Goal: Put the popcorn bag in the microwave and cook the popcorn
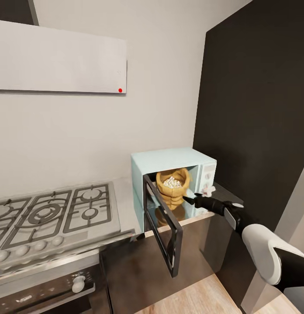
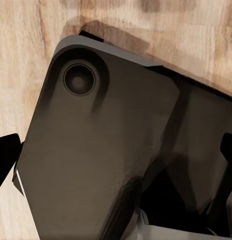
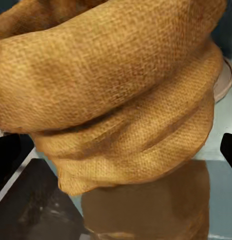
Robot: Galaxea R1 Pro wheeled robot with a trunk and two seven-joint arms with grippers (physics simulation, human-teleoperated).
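Right gripper (image 1: 191,199), fingers spread, sat at four o'clock of the soft popcorn bag (image 1: 172,188); best pinched mid-body.

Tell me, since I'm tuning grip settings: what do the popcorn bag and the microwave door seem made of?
The popcorn bag looks like coarse woven burlap, matte, with visible weave and soft folds. The microwave door appears to be dark glossy glass in a black frame, probably metal or plastic.

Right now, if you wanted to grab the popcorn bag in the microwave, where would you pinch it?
Probably around the wrinkled middle of the popcorn bag, below its rolled rim, coming straight in through the open door side of the microwave. The bag stands upright with popcorn heaped on top, so a sideways pinch should keep it from spilling. The right pincer already points there.
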